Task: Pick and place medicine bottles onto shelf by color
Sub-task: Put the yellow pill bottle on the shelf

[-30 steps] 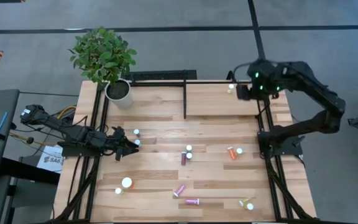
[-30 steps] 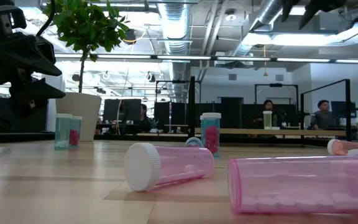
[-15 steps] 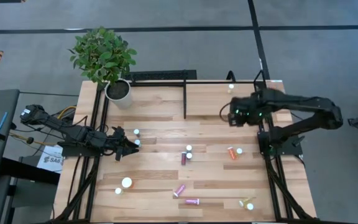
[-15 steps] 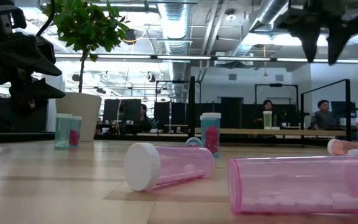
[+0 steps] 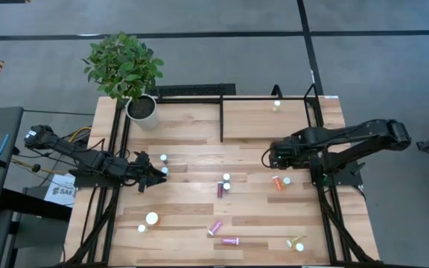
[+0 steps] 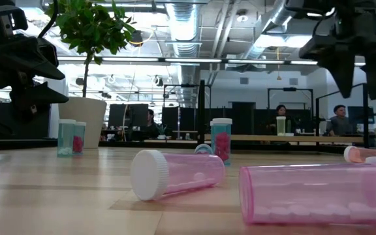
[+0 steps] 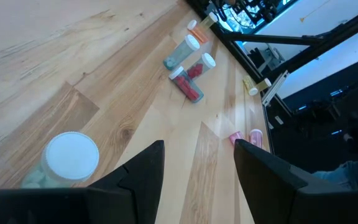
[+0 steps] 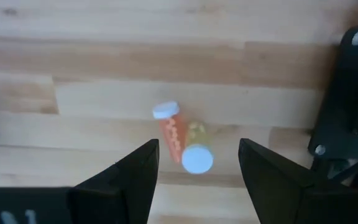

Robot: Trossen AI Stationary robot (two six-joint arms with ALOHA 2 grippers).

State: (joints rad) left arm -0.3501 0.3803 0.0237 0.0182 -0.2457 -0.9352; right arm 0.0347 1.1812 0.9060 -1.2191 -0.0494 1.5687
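A: Right hand point(image 8: 196, 163) hangs open and empty over the orange bottle point(image 8: 171, 132) lying right of centre on the surface point(image 5: 192, 134), touching a yellow bottle point(image 8: 197, 148).

B: Straddle the orange body only. Left hand point(image 7: 197, 163) waits open, empty, at the left edge.

two pink bottles point(image 6: 175, 173) point(image 6: 315, 194) are seen lying on their sides on the tabletop point(image 6: 51, 196) in the lower part of the frame. upright bottles point(image 6: 70, 137) point(image 6: 221, 140) are set farther back. the left gripper point(image 6: 28, 65) is seen at upper left, the right gripper point(image 6: 358, 72) at upper right with jaws parted.
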